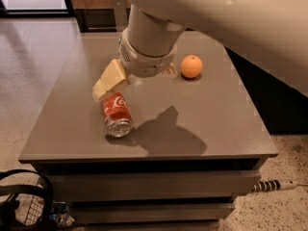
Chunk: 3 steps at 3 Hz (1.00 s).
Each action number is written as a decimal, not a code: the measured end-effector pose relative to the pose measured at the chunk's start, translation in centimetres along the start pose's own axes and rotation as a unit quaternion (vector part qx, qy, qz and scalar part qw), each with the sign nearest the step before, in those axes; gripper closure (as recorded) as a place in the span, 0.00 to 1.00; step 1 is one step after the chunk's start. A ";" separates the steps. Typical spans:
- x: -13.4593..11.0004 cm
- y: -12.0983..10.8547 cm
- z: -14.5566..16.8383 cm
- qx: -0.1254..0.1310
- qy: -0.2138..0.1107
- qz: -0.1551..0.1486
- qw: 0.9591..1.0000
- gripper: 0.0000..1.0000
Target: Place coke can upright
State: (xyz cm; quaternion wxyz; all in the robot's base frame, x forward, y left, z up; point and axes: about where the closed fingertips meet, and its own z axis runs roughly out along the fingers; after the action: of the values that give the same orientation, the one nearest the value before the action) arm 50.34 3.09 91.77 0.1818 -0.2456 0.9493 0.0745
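The coke can [117, 114] is red with white script and lies on its side on the grey table [211, 124], left of centre, with one silver end facing the front edge. My gripper [109, 81] hangs from the big white arm [147, 42] and comes down at a slant from the upper right. Its cream tip is right at the far end of the can, touching it or just above it.
An orange [191, 66] sits on the table to the right of the arm. The green can is hidden behind the arm. A black wire basket [21, 201] stands on the floor at the front left, and a cable plug [276, 185] lies at the lower right.
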 end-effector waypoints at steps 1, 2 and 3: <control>-1.0 1.5 1.5 0.013 0.027 0.007 1.000 0.00; -1.1 2.2 3.6 0.020 0.073 0.006 0.997 0.00; -0.3 1.5 5.7 0.019 0.114 0.012 0.993 0.00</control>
State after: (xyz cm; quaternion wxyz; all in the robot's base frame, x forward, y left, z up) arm 51.62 5.89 86.71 0.0761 -0.2373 0.9680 0.0306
